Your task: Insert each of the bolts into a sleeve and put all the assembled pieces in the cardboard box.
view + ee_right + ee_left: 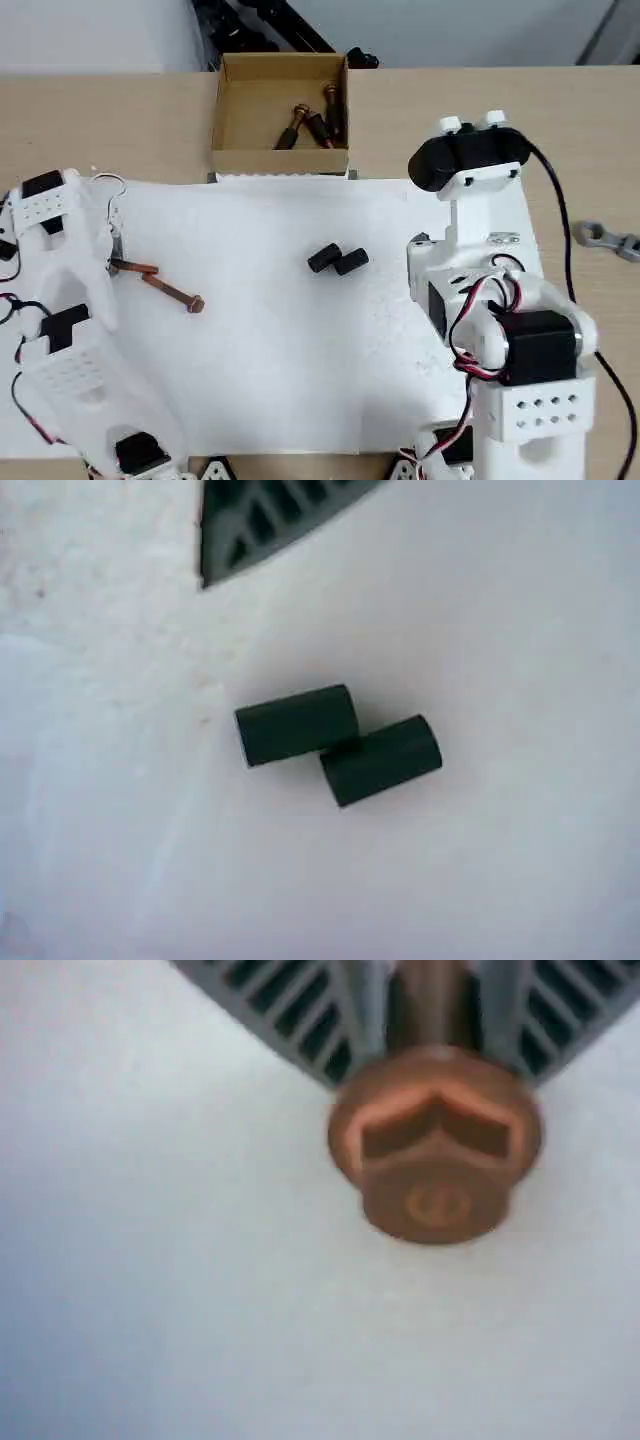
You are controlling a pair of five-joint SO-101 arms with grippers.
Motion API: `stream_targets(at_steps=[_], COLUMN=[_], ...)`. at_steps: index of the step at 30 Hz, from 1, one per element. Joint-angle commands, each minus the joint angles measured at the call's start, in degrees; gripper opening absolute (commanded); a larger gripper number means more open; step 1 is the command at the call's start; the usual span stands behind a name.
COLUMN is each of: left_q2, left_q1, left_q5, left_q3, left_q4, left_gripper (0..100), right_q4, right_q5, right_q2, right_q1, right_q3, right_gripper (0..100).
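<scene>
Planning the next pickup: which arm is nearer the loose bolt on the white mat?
Left. The left gripper, shut on a second bolt, sits just beside the loose bolt; the right arm is across the mat, beyond the two sleeves.

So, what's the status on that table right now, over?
Left gripper shut on a bolt. Right gripper near two touching sleeves. Second bolt lies loose on the mat. Path to cardboard box open.

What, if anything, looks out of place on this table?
Nothing is spilled or damaged. One oddity: a metal tool lies off the white mat, on the bare table, apart from the work. A bolt sits in the left gripper; a second bolt lies loose.
</scene>
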Motion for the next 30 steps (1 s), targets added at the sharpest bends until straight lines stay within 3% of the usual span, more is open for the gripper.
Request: stream_targets(at_steps=[1, 9, 15, 23, 30], left_q2=[2.4, 2.5, 2.5, 2.5, -3.1], left_q1=[0.4, 0.5, 0.2, -0.3, 2.1], left_q5=[-3.5, -14.5, -29.3, -34.5, -58.6], left_q3=[-0.8, -20.8, -31.5, -45.0, -56.5], left_q4=[3.1, 20.0, 20.0, 20.0, 20.0], left_gripper=[1, 1, 1, 1, 1], right_q4=[-1.2, -1.2, -0.8, -1.0, -0.7], right_q5=[-0.5, -0.5, -0.5, -0.5, -0.5], right_q2=[-0.4, -0.5, -0.9, -0.9, -0.3], right_q1=[0.5, 0.5, 0.5, 0.6, 0.5], right_q3=[-0.1, -0.1, -0.1, -0.1, 0.0], right_gripper=[16.6, 16.6, 16.6, 16.6, 16.5])
